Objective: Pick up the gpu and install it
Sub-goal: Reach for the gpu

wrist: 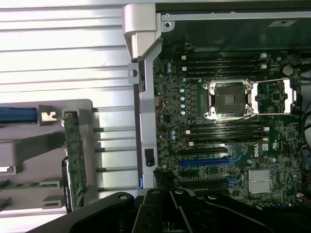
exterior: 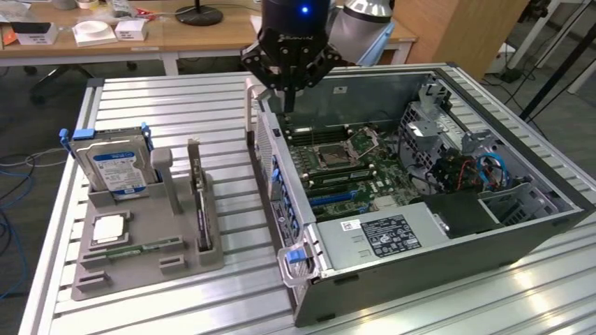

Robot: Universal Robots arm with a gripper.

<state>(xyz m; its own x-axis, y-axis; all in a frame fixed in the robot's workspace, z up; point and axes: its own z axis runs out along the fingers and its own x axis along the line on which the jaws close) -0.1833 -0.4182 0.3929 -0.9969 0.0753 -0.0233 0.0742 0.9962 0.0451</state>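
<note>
Table strip (exterior: pixel 244 209) separates gpu (exterior: pixel 201 209) from case edge (exterior: pixel 268 160).

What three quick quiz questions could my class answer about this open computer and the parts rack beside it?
1. True or false: the graphics card is already fitted inside the computer case.
2. The gripper is: A) open; B) shut on the card; C) shut, holding nothing.
3. Which part stands in the grey rack on the exterior view's left of the card?
Key: 1 false, it stands on edge in the rack. 2 C. 3 the blue-labelled hard drive.
</note>
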